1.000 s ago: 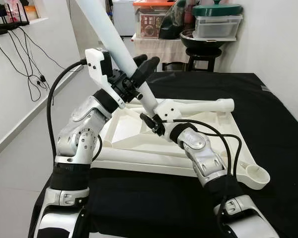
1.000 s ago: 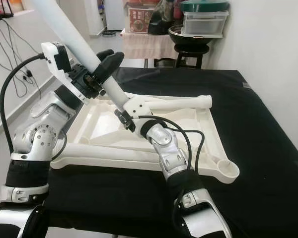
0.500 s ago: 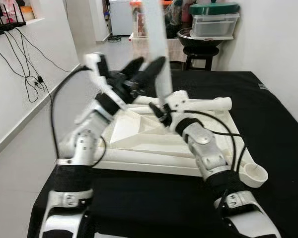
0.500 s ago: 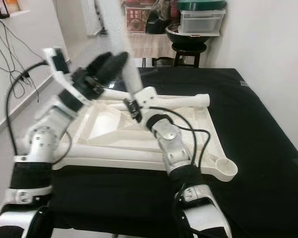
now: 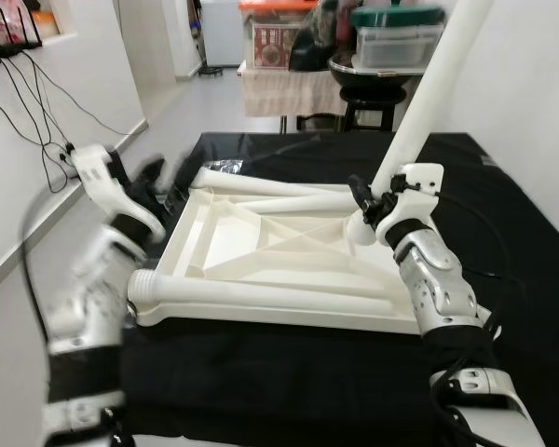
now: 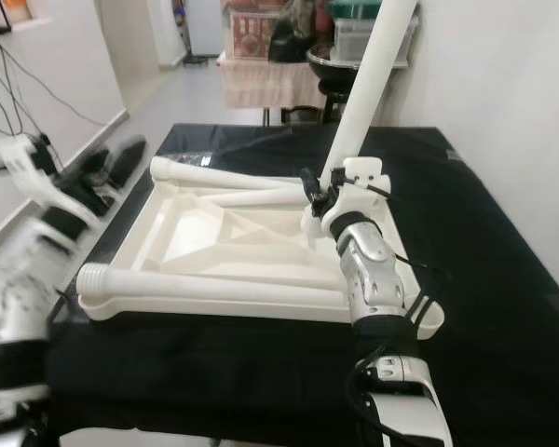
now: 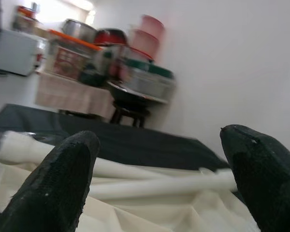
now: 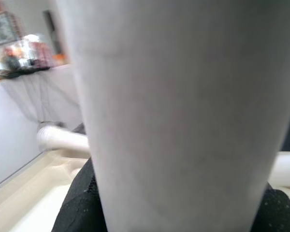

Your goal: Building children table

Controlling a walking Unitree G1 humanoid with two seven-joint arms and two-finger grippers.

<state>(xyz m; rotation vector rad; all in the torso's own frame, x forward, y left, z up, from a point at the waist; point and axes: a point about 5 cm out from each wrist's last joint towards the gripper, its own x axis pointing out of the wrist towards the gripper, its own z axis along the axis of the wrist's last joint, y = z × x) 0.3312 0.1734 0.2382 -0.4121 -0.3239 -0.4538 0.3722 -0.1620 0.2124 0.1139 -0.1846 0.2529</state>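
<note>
White moulded plastic throughout: in the left eye view the upturned table top (image 5: 261,251) lies ribs-up on the black cloth (image 5: 289,372), one loose leg (image 5: 252,291) along its near edge and two more along the far edge. The right gripper (image 5: 365,207) clasps a fourth table leg (image 5: 419,102) low down, just above its foot, the tube rising steeply toward the top of frame over the tray's right side. The left gripper (image 5: 154,177), blurred, hovers at the tray's left edge, holding nothing. Right eye view: same layout; the raised leg's foot sits at or just above the tray's right rim, contact not resolvable; an empty socket cup (image 6: 430,321) shows at the near right corner. Left wrist view: two black fingers (image 7: 63,179) spread wide apart, nothing between them, tray and loose legs beyond. Right wrist view: the tube fills the lens, black pads (image 8: 79,203) pressed either side. Judgement: hollow, stiff, light, smooth and likely slippery; long, so a low grip leaves the top free to swing. A second hold higher up would steady it while seating.
</note>
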